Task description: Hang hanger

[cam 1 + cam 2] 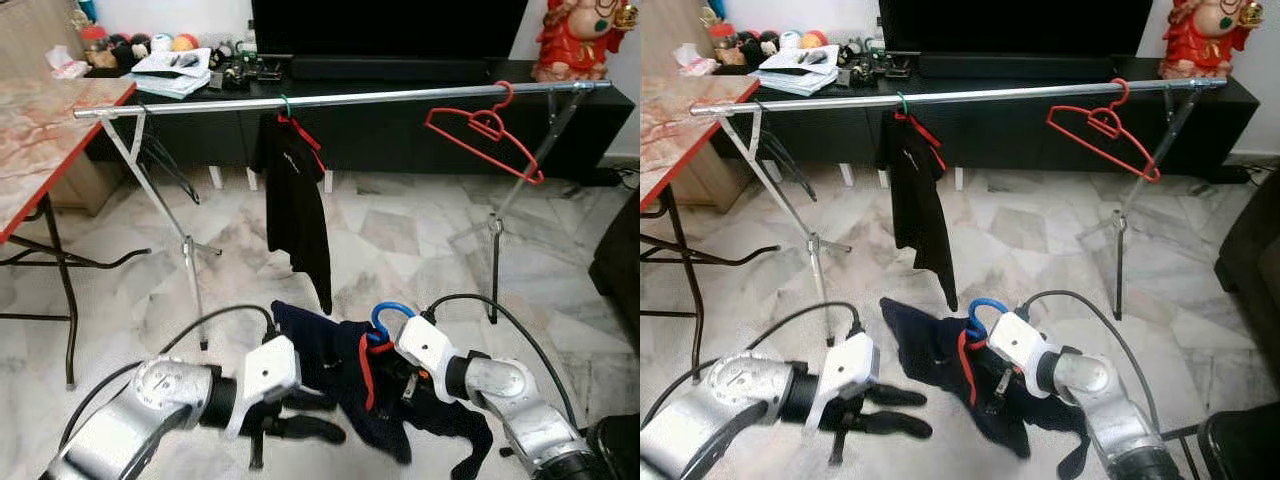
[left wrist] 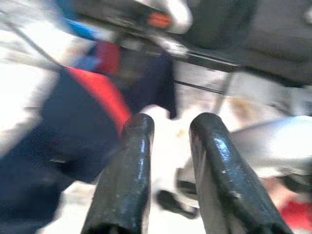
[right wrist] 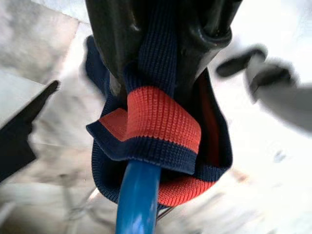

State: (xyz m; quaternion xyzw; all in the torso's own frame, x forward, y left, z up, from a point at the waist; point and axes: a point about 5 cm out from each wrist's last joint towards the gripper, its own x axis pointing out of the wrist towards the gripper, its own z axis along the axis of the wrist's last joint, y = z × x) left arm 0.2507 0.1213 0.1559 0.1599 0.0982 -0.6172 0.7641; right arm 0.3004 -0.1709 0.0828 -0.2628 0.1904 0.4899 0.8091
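- Overhead, the rail [image 1: 340, 98] spans the room well beyond both sets of fingers, carrying a dressed hanger and a bare red hanger [image 1: 487, 135], with free bar between them.
- Right gripper [image 3: 161, 73] has its fingers closed on the shirt [image 1: 345, 375] collar, the blue hanger [image 1: 390, 318] hook just past the fingertips, so garment and hanger likely lift together.
- Left gripper [image 1: 300, 415] moves beside the shirt, fingers [image 2: 127, 170] slightly parted and holding nothing, probably ready to steady it.
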